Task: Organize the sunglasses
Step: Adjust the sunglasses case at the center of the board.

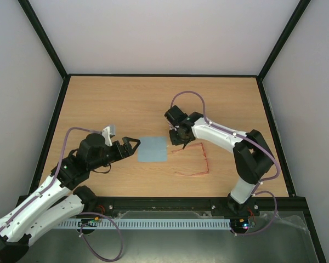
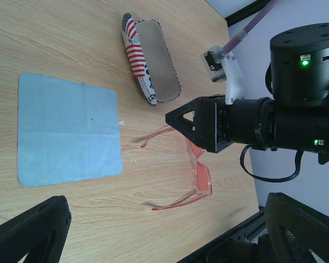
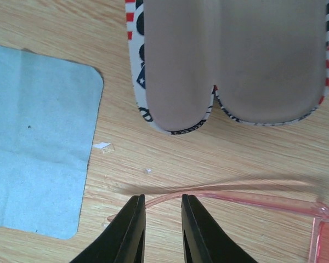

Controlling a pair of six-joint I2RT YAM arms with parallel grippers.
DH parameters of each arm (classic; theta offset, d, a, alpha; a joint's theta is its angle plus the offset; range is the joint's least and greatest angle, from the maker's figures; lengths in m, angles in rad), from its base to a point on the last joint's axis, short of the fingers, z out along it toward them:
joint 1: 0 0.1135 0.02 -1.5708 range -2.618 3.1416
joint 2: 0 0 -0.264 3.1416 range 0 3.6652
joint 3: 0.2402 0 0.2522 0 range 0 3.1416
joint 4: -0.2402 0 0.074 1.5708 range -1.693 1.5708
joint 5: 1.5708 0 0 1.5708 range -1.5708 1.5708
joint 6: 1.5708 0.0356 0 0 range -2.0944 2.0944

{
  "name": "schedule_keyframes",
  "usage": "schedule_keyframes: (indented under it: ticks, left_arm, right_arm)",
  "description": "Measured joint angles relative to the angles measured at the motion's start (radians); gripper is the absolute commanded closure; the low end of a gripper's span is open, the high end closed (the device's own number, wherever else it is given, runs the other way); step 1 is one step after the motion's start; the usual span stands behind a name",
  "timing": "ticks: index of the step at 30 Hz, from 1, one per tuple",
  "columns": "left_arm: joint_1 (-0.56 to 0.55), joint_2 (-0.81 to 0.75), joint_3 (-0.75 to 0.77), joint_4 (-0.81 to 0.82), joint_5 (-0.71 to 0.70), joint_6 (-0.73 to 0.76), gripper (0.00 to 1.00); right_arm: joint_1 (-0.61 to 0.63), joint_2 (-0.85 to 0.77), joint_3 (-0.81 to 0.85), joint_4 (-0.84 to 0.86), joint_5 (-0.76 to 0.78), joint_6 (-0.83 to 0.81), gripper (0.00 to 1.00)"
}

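Observation:
The sunglasses (image 1: pixel 200 160) lie unfolded on the wooden table, right of the light blue cloth (image 1: pixel 153 149). They are thin and reddish-orange, and also show in the left wrist view (image 2: pixel 200 176) and the right wrist view (image 3: pixel 252 195). My right gripper (image 1: pixel 180 140) is low over the far temple arm, near its tip. Its jaws stand slightly apart, with the arm (image 3: pixel 163 203) running crosswise under both fingertips. The open flag-patterned case (image 3: pixel 230 60) lies just beyond it. My left gripper (image 1: pixel 132 144) is open and empty, left of the cloth.
The case (image 2: pixel 152 60) lies open with its grey lining up, beyond the cloth (image 2: pixel 66 131) and the sunglasses. Small white crumbs (image 3: pixel 103 147) lie by the cloth's edge (image 3: pixel 33 137). A black frame (image 1: pixel 55 126) borders the table.

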Motion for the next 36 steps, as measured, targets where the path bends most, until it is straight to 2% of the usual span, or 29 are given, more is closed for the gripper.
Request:
schedule_keyframes:
  ticks: [10,29,36]
  left_arm:
    - [0.000,0.000,-0.006,0.010,0.000,0.000,0.00]
    - [0.000,0.001,-0.006,0.013,0.000,0.000,0.00]
    - [0.000,-0.002,-0.006,0.013,-0.001,0.000,0.01]
  right_arm:
    - [0.015,0.092,0.054,-0.017,0.006,0.011,0.85]
    - [0.015,0.244,0.253,-0.019,0.022,0.023,0.86]
    - [0.014,0.338,0.393,-0.034,0.036,0.022,0.86]
